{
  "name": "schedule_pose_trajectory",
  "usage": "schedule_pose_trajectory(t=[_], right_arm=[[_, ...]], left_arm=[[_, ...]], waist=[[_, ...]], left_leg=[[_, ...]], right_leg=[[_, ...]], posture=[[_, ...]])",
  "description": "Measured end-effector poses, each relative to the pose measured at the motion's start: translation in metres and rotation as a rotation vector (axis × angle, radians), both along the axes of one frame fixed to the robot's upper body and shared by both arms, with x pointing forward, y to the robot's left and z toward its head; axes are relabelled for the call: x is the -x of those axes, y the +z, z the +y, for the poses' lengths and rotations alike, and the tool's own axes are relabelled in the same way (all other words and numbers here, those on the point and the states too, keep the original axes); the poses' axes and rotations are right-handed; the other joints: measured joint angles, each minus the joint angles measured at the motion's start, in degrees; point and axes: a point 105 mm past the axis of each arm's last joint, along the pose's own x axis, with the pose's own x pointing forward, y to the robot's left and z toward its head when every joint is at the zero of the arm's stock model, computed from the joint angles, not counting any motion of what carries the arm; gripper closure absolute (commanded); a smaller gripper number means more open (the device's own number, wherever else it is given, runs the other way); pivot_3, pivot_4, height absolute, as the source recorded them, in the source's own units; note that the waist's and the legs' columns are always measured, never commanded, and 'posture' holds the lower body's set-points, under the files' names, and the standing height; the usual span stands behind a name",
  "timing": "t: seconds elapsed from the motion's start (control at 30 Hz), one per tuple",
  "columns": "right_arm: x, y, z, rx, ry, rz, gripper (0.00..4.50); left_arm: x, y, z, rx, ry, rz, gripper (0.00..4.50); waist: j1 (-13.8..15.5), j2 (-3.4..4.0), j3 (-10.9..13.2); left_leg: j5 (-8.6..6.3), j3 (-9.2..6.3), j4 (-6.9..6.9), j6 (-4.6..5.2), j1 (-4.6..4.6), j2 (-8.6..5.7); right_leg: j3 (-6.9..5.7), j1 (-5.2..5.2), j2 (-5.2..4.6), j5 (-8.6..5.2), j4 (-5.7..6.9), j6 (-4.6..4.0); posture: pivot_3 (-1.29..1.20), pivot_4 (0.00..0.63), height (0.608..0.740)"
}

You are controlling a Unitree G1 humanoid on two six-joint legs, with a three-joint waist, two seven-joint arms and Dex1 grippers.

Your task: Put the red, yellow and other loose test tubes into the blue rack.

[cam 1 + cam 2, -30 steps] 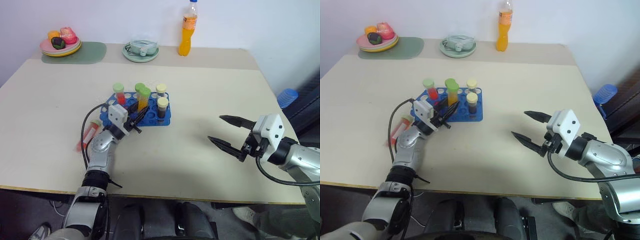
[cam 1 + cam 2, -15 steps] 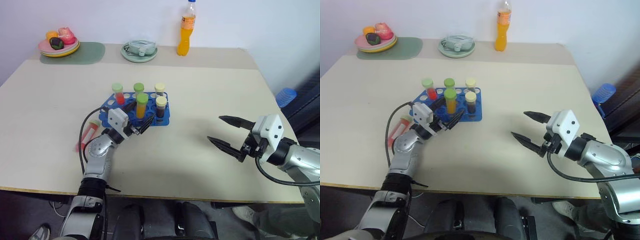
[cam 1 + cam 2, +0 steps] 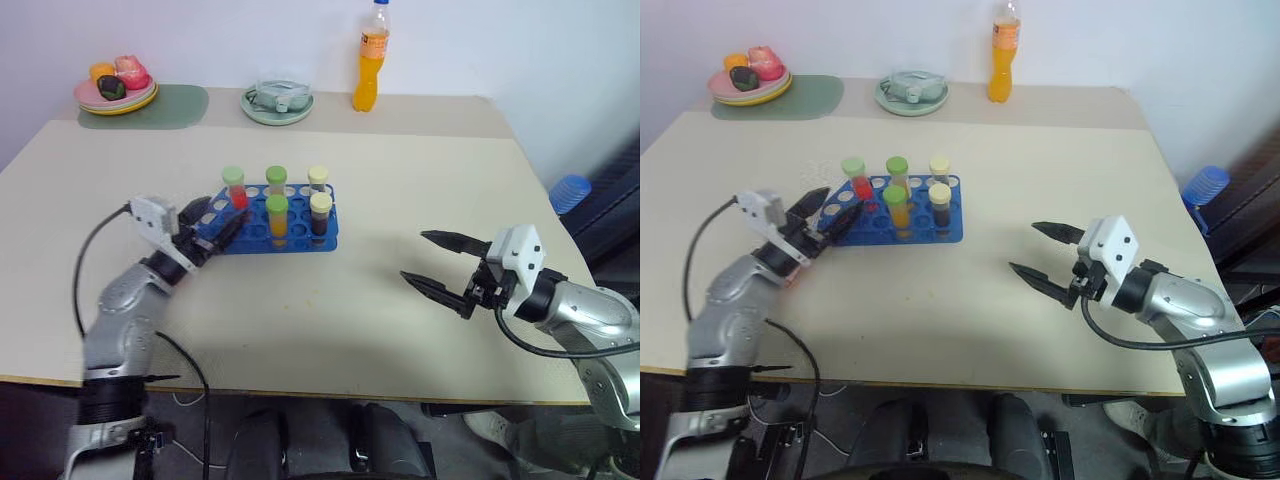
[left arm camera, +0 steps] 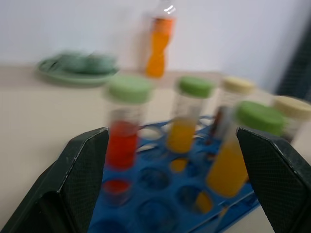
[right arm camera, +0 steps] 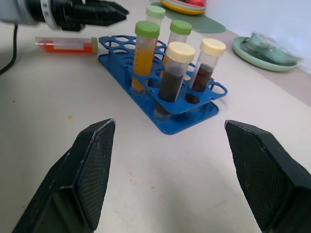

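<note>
blue rack (image 3: 300,240) w/ five upright tubes (image 3: 277,217); both end effectors spread, empty

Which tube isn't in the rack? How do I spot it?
Find the blue rack in the middle of the table. Just beside it, not touching, lies a tube of red liquid with a green cap. It is flat on its side, while the other five tubes stand upright in the rack.

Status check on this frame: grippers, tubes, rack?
Left gripper open, empty, at the blue rack's left end. Right gripper open, empty, apart. Five tubes standing in rack; one red tube lying loose on the table.
</note>
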Motion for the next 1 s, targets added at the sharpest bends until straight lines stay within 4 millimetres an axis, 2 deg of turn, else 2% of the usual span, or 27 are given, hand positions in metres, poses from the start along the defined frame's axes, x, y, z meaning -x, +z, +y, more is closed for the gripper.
schedule_pose_trajectory(t=[0.13,0.23,0.33,0.53,1.0], right_arm=[[-0.002,-0.002,0.005,-0.008,0.027,0.005,0.82],[-0.004,-0.002,0.010,-0.019,0.046,-0.002,0.82],[-0.005,-0.001,0.016,-0.028,0.069,-0.009,0.82],[-0.008,-0.005,0.015,-0.023,0.059,-0.005,0.82],[-0.007,-0.013,0.010,-0.027,0.013,-0.003,0.82]], left_arm=[[0.004,0.000,0.058,-0.089,0.261,0.268,0.23],[0.007,0.000,0.071,-0.116,0.335,0.524,0.23],[0.009,0.006,0.069,-0.108,0.333,0.667,0.23],[0.012,-0.008,0.053,-0.138,0.241,0.870,0.23],[0.002,-0.021,0.041,-0.268,0.185,1.039,0.23]], waist=[[-0.42,0.02,0.02],[0.24,-0.01,0.03],[0.33,-0.01,0.02],[0.06,-0.01,0.03],[0.05,-0.01,0.03]], left_leg=[[0.02,0.00,-0.02,-0.03,0.01,0.01],[0.04,-0.01,-0.01,-0.07,0.00,-0.03],[0.24,0.02,-0.04,-0.44,-0.01,-0.06],[0.31,0.01,-0.08,-0.56,0.01,-0.04],[0.31,0.02,-0.07,-0.56,-0.01,-0.06]], right_leg=[[0.00,-0.01,0.01,-0.01,0.03,0.00],[0.00,-0.01,0.00,-0.01,0.03,0.00],[0.00,0.00,0.00,-0.01,0.00,0.01],[0.00,-0.05,0.02,-0.02,0.05,0.01],[0.01,-0.07,0.02,-0.02,0.05,0.00]], posture=[[0.00,0.150,0.740],[0.00,0.150,0.740],[0.00,0.150,0.740],[0.00,0.150,0.740],[0.00,0.150,0.740]])
